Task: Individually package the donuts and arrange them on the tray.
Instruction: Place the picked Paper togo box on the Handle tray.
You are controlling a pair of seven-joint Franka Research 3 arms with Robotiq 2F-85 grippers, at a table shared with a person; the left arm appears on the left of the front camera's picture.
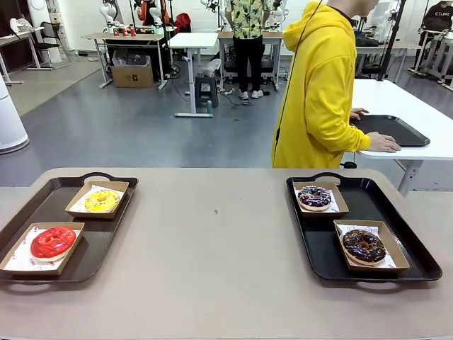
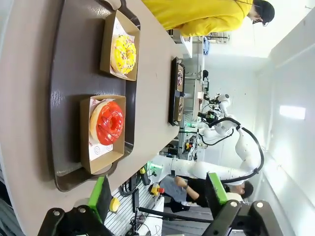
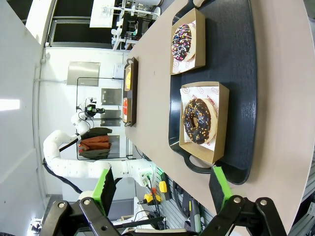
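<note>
Front view: two black trays sit on the tan table [image 1: 212, 241]. The left tray [image 1: 42, 209] carries the yellow donut [image 1: 102, 200] in a cardboard box at its far end and the red donut [image 1: 52, 242] in a second box at its near end. The right tray [image 1: 417, 248] carries the purple sprinkled donut [image 1: 315, 197] boxed at the far end and the chocolate donut [image 1: 364, 246] boxed nearer. Each donut lies on a paper liner inside its own box. A person in a yellow hoodie [image 1: 318, 92] stands beyond the table, turned aside, with a hand [image 1: 383, 144] on a third black tray [image 1: 396, 131] on a white side table.

Left wrist view: the left gripper [image 2: 157, 196] stands wide apart, holding nothing, raised over the table's near edge. The red donut [image 2: 108, 122] and yellow donut [image 2: 123, 54] lie boxed on their tray ahead of it.

Right wrist view: the right gripper [image 3: 162, 189] is likewise spread wide and empty. The chocolate donut [image 3: 198, 121] and purple sprinkled donut [image 3: 182, 41] lie boxed on their tray
</note>
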